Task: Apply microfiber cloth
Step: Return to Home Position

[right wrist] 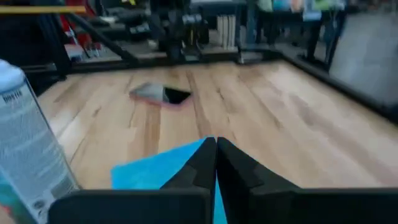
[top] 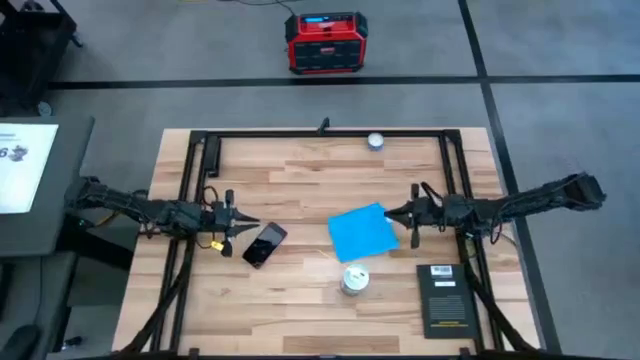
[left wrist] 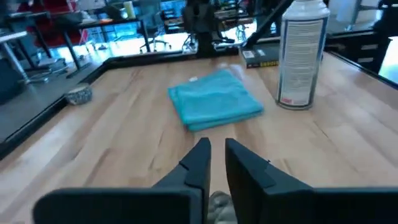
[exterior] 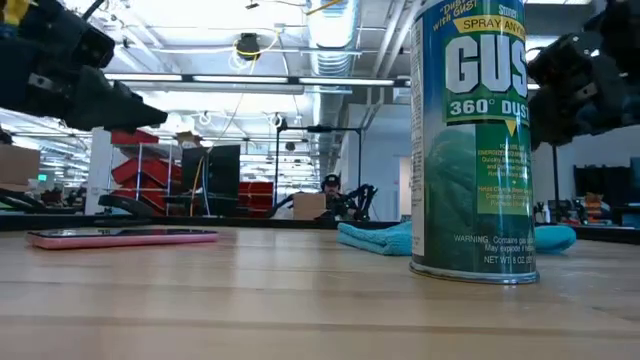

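While can (top: 354,279) stands, cloth (top: 362,233) lies flat

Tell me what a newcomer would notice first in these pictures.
The bright blue cloth lies flat on the table by the right gripper. A tall spray can looms nearest the low camera, and a phone lies by the left gripper. A red box sits on the floor past the table.
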Controlling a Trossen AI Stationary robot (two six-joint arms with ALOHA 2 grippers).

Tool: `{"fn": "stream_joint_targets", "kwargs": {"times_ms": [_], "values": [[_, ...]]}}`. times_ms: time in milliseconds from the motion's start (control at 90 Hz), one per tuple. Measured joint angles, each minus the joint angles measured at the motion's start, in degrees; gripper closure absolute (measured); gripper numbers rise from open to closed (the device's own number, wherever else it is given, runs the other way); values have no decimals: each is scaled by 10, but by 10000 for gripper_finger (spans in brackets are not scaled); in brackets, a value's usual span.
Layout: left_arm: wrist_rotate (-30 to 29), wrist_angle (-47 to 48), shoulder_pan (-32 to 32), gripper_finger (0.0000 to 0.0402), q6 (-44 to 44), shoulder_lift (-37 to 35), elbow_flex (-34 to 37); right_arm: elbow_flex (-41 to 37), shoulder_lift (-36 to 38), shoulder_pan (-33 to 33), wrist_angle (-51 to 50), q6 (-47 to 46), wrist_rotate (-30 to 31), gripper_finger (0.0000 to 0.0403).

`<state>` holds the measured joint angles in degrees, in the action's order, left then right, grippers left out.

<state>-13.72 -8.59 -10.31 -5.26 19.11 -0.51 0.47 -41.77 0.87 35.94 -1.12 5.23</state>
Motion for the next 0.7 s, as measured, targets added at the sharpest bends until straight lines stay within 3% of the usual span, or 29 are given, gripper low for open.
{"fn": "stream_joint_targets", "kwargs": {"times_ms": [156, 367, 600, 700], "values": [[64, -43, 51, 399, -45, 0, 0, 0, -2, 69, 29, 25, -61, 403], [148, -52, 123, 401, -30, 0, 1, 1, -1, 85, 35, 36, -63, 403], [169, -52, 143, 402, -32, 29, -6, 20, 21, 5, 18, 107, -4, 403], [171, -37, 143, 402, -43, 37, -19, 31, 64, -51, -53, 144, 83, 403]]}}
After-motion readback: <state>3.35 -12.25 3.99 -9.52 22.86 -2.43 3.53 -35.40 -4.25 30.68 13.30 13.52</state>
